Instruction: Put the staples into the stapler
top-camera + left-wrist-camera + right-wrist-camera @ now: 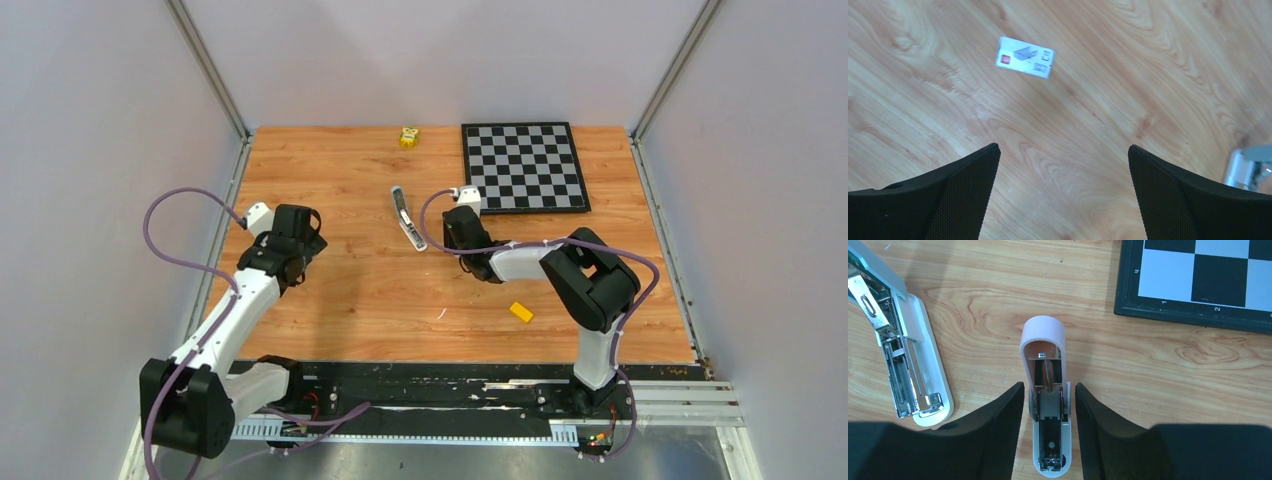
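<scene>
Two staplers show in the right wrist view. A white one with its lid (1043,330) swung up and its black magazine bare lies between my right gripper's (1049,386) fingers. The fingers stand on either side of it with a thin gap on each side, so the gripper is open. The other stapler (913,365) lies opened out at the left, and from above it shows as a pale strip (405,218) left of the right gripper (458,225). My left gripper (1063,147) hangs wide open over bare wood. The staples' small white box is in view.
A small white printed box of staples lies ahead of the left gripper. A chessboard (525,165) sits at the back right, close to the right gripper. A yellow block (520,312) lies near the front and a small yellow object (408,136) at the back edge.
</scene>
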Controlling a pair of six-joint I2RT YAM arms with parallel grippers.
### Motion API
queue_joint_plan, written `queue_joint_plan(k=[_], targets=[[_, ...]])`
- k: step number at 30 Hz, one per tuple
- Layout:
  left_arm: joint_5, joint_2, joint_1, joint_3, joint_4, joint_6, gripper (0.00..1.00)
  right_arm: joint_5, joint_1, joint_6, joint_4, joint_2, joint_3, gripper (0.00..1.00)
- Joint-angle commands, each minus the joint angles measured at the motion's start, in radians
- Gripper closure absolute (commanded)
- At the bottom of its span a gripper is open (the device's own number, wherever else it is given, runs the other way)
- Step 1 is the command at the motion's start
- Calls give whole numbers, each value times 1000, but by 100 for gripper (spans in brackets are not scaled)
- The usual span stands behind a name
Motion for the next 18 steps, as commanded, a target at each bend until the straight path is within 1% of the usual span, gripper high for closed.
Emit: queue_joint_plan(k=[1,5,10,11,13,15,18], targets=[[-90,77,36,30,1,7,0,28,19,14,13,0,-8,52],[-157,151,62,46,15,88,0,11,20,8,8,-44,-25,45],[-90,253,142,67,92,258,0,-34,20,-26,-51,-189,-53,34],[-71,276,161,81,92,281,0,-43,20,-32,-61,-223,-63,31],[-24,317,192,100,97,305,1,-67,20,-41,-75,-290,-87,23],[60,347,257,97,132,332,4,-92,20,-46,-87,-352,-105,16],[210,376,323,77,219,380,7,-110,20,-50,-97,-424,-131,14]])
